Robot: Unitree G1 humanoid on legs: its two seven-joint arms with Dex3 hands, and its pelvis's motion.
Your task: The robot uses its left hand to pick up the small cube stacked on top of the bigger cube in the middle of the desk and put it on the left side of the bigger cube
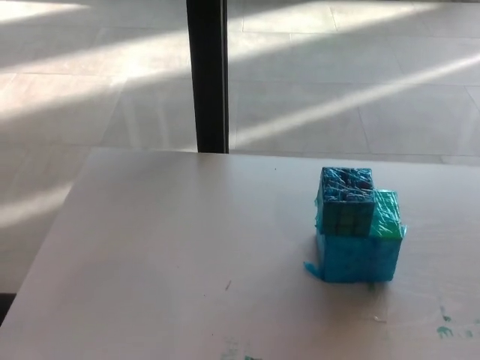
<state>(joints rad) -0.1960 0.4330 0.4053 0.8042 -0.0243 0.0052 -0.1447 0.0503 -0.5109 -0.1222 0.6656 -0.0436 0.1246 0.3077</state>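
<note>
A small cube sat on a bigger cube at four o'clock on the desk. Neither hand showed, fingers unknowable. The left hand would best descend squarely, gripping opposite sides.

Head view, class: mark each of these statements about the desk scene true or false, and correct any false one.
1. The small cube sits on top of the bigger cube. True.
2. The robot's left hand is holding the small cube. False: no hand is in view.
3. The stack stands on the desk, right of its middle. True.
4. The small cube lies on the desk left of the bigger cube. False: it is on the bigger cube.
5. A dark vertical post rises behind the desk. True.
</note>
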